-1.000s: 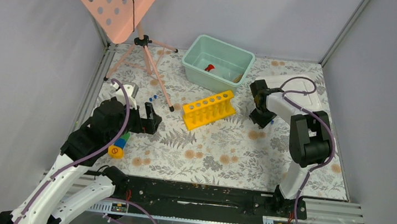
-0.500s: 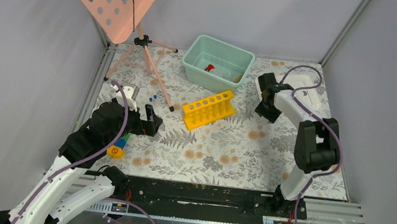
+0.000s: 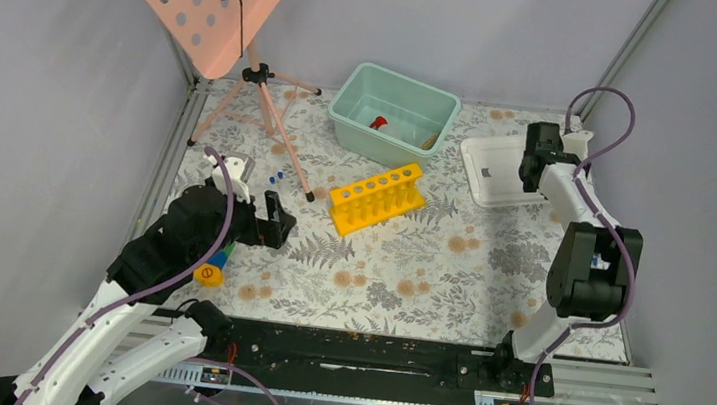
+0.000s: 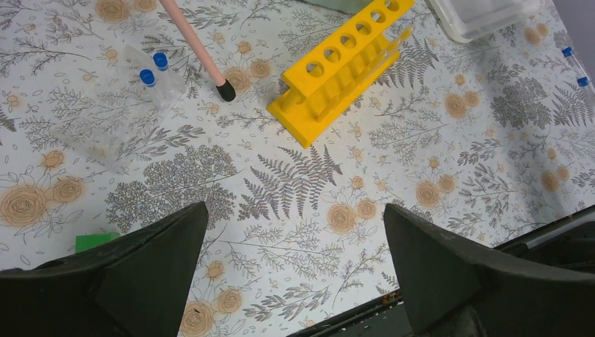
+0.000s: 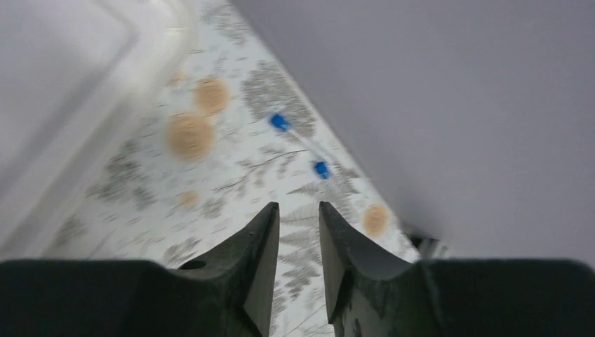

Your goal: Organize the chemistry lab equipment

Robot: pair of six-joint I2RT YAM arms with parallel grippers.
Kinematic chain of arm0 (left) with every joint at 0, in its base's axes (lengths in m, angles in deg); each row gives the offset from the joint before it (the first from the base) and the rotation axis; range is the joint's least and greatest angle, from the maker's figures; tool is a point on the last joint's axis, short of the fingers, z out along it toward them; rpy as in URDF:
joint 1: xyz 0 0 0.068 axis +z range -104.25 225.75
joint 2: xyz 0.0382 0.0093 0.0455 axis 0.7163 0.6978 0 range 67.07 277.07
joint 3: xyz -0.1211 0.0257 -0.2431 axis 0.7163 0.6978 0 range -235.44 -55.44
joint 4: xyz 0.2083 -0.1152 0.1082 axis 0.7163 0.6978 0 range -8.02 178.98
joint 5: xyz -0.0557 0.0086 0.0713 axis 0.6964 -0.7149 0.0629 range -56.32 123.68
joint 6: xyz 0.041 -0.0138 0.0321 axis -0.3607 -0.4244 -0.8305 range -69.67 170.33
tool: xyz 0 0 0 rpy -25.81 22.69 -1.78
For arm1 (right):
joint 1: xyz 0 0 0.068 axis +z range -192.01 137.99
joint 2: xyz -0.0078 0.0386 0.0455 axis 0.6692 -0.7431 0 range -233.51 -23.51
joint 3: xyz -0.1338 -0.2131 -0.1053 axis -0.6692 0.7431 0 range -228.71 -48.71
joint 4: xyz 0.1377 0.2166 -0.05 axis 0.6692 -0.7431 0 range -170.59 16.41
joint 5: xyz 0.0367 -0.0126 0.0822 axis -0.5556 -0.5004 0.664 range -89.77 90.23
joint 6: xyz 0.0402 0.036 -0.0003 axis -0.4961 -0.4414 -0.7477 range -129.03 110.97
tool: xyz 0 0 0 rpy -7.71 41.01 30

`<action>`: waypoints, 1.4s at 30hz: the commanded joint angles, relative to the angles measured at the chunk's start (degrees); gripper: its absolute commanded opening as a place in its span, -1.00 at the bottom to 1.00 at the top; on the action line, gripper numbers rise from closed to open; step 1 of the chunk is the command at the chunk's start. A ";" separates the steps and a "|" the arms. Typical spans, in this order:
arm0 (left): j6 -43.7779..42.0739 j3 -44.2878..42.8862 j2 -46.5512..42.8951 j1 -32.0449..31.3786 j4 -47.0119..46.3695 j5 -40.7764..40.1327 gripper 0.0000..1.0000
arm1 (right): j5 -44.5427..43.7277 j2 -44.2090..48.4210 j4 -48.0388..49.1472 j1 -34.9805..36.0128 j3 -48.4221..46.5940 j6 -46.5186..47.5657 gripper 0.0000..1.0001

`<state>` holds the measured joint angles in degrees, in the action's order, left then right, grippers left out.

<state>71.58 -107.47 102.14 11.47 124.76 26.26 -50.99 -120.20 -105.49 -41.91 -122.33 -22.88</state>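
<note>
The yellow test-tube rack (image 3: 375,197) lies mid-table with empty holes; it also shows in the left wrist view (image 4: 344,67). Two blue-capped tubes (image 3: 277,176) lie left of it in clear wrapping (image 4: 151,70). Two more blue-capped tubes (image 5: 302,147) lie by the right wall. The red-capped bottle (image 3: 379,122) lies in the teal bin (image 3: 352,126). My left gripper (image 3: 275,222) is open and empty above the mat (image 4: 295,210). My right gripper (image 3: 536,176) hovers at the far right with jaws nearly closed and empty (image 5: 299,207).
A white tray (image 3: 493,171) lies right of the bin, under my right gripper. The pink stand's tripod leg (image 4: 224,90) ends between the tubes and the rack. The green-blue-yellow block stack (image 3: 212,268) lies under my left arm. Grey walls close in both sides.
My right arm has swung from beside the rack out to the far right, uncovering the left part of the white tray. My left arm has barely moved.
</note>
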 commanded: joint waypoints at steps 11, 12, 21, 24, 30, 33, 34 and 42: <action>0.01 -0.79 -1.97 -0.77 -2.62 -0.66 0.98 | -10.72 -2.83 29.64 -10.95 12.99 44.39 -0.25; -0.01 -0.79 -2.06 -0.72 -2.62 -0.59 0.98 | -11.45 -3.38 35.17 -11.44 14.35 49.10 -0.27; -0.07 -0.79 -2.06 -1.03 -2.55 -1.09 0.97 | -5.83 -6.31 43.59 -14.73 16.62 59.09 -0.32; -0.12 -0.95 -1.73 -1.04 -2.62 -0.92 0.98 | -1.74 -4.37 40.50 -15.88 17.78 57.52 -0.30; -0.16 -0.89 -1.80 -1.02 -2.56 -1.50 0.98 | 4.82 -2.70 30.13 -18.03 17.75 51.93 -0.21; -0.29 -0.88 -1.59 -1.05 -2.49 -1.34 0.98 | 8.90 -1.38 23.78 -18.19 16.20 49.38 -0.17; -0.26 -0.88 -1.56 -1.05 -2.57 -1.22 0.98 | 9.85 -1.02 22.54 -18.32 16.07 49.36 -0.15; -0.25 -0.79 -2.75 -1.03 -2.58 -1.95 0.98 | 19.38 1.06 16.20 -19.94 17.58 47.31 -0.13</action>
<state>71.56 -107.47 100.15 10.70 124.76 25.99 -37.97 -121.40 -83.79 -61.03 -104.32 26.47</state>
